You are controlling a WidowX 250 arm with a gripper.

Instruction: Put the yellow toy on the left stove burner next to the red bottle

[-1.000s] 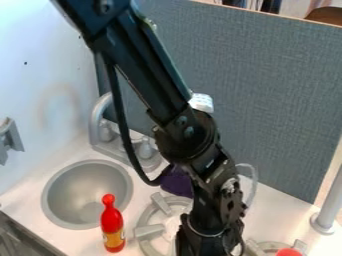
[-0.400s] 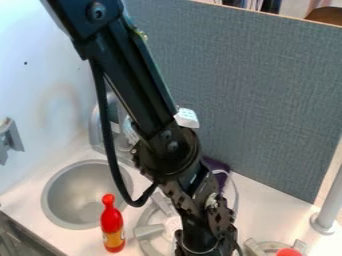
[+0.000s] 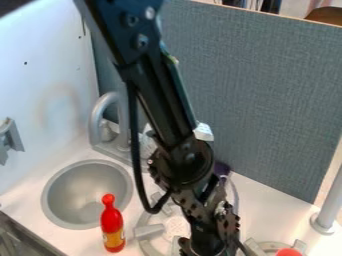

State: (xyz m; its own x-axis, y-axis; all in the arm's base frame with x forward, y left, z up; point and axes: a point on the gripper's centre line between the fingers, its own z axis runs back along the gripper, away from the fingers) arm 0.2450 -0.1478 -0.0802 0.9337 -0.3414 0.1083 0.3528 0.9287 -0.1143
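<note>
From above the tabletop, we looked down at a slant towards its back edge, facing the grey panel, the white wall on our left. We were close: the whole sink fitted in, but the tabletop ran past our view.

Red bottle beside sink

White toy-kitchen counter. Left of gripper in view: grey burner, upright red bottle, round sink. Farther back left: grey faucet. Behind gripper: purple item, mostly hidden. Right: second burner, red object beside it, grey post.
</note>
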